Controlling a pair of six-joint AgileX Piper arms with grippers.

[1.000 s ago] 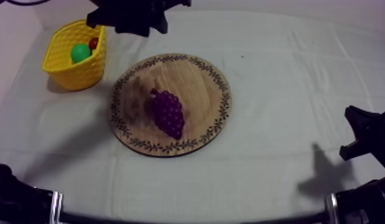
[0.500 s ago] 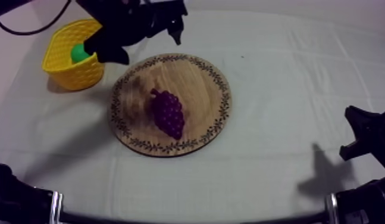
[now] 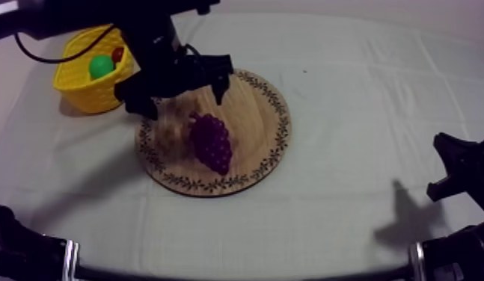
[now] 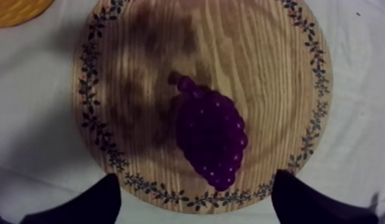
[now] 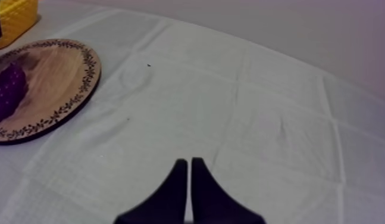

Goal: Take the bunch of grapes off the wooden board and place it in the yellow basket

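A purple bunch of grapes [image 3: 211,142] lies on the round wooden board [image 3: 256,119], a little left of its middle. My left gripper [image 3: 183,93] hangs over the board's far left part, just beyond the grapes, open wide with nothing between its fingers. From the left wrist the grapes [image 4: 211,137] lie on the board [image 4: 272,65] straight below, between the two spread fingertips [image 4: 105,199]. The yellow basket [image 3: 84,86] stands left of the board. My right gripper [image 5: 187,162] is shut on nothing, low over the cloth at the right.
Inside the basket lie a green toy fruit [image 3: 101,66] and a small red fruit [image 3: 118,54]. My left arm reaches across the basket's far side. The right arm [image 3: 458,168] rests at the table's right edge. Bare cloth spreads right of the board.
My left arm has swung from the table's far edge down over the board toward the grapes, and its fingers have spread wide. The grapes and the right arm have not moved.
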